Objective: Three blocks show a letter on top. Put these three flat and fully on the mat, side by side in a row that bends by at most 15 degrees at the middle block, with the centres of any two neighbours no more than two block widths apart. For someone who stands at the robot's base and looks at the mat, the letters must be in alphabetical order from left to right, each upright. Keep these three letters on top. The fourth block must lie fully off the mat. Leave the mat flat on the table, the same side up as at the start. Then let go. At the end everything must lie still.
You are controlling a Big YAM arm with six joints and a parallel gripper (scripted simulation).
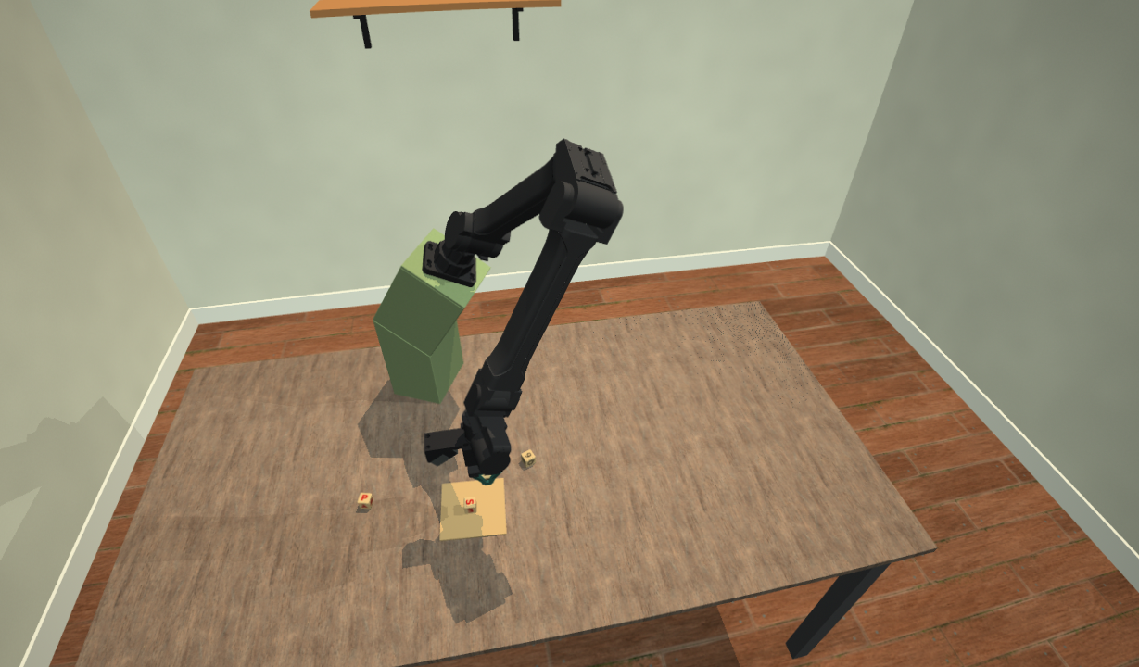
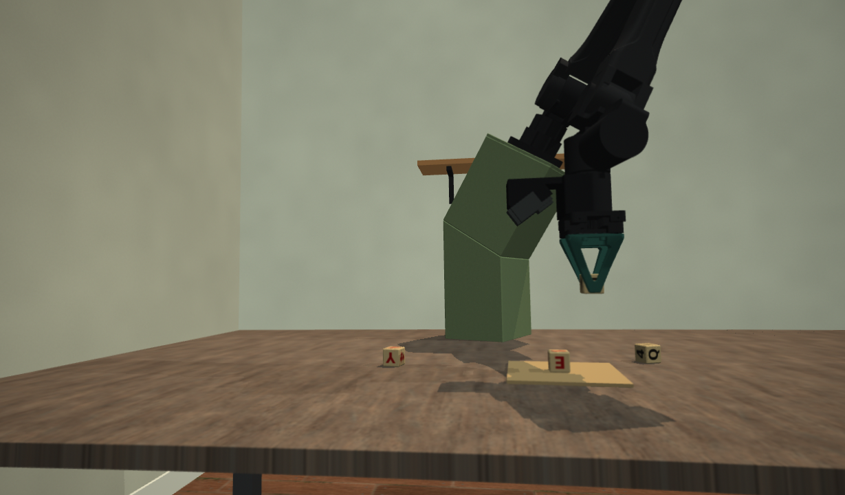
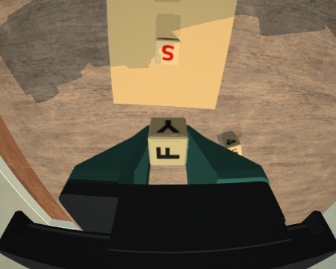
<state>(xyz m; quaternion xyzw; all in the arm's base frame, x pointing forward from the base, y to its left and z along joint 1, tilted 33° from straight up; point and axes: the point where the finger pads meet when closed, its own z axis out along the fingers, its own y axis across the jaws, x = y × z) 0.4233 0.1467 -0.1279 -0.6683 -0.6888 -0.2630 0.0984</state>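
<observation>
My gripper (image 1: 487,478) (image 2: 592,287) (image 3: 168,131) is shut on a block (image 2: 582,287) (image 3: 167,151) with F on top and Y on a side. It holds it well above the table, at the mat's back edge in the top view. The S block (image 1: 469,502) (image 2: 558,361) (image 3: 168,52) stands flat near the middle of the mat (image 1: 493,521) (image 2: 604,377) (image 3: 198,87); its letter lies sideways seen from the base. The P block (image 1: 363,500) (image 2: 392,357) lies off the mat at left, its letter upside down from the base.
The fourth block (image 1: 528,458) (image 2: 648,353) (image 3: 232,143), apparently with a digit on top, lies off the mat, toward the back right in the top view. The green robot base (image 1: 427,332) (image 2: 480,276) stands behind. The arm's shadow falls over part of the mat.
</observation>
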